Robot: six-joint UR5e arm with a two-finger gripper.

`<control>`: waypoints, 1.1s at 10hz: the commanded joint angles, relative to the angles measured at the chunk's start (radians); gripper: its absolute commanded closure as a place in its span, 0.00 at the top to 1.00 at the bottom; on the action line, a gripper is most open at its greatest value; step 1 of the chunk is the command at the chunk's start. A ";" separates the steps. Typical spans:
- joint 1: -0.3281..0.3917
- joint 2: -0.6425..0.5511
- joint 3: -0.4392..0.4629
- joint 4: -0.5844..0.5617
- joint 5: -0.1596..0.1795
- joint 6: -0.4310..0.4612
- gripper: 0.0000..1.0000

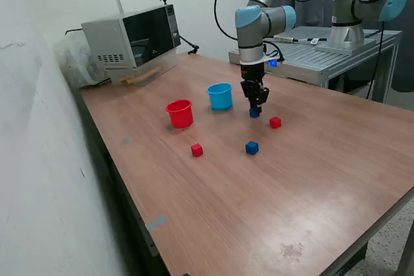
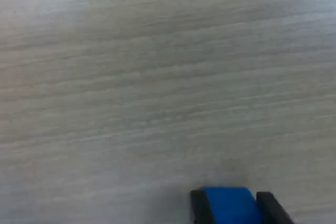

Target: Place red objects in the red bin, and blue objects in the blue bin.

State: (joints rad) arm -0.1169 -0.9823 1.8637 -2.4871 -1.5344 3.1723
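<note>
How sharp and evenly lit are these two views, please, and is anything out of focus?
Exterior view: sharp, soft even light, faint shadows under the red cup and light blue cup. Wrist view: soft throughout, table grain smeared; the blue cube between the claw fingers is blurred at the frame's edge.

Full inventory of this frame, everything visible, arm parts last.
red cup: 1, red, on table, the exterior view's left of the blue cup.
blue cup: 1, light blue, beside the gripper.
red cubes: 2, one in front of the red cup, one on the exterior view's right of the gripper.
blue cubes: 2, dark blue, one loose on table, one between the fingers.
microwave: 1, grey, far table corner.
table: 1, wood brown.
gripper: 1, black, fingers flanking a blue cube.
</note>
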 commanded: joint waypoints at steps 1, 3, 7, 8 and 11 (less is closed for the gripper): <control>0.000 -0.105 -0.005 0.027 0.000 -0.008 0.00; -0.001 -0.192 -0.026 0.081 0.000 -0.023 0.00; -0.153 -0.193 -0.055 0.093 -0.001 -0.048 0.00; -0.182 -0.190 -0.058 0.093 -0.001 -0.060 0.00; -0.211 -0.176 -0.060 0.093 -0.001 -0.068 0.00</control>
State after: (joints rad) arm -0.2903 -1.1674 1.8082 -2.3961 -1.5354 3.1151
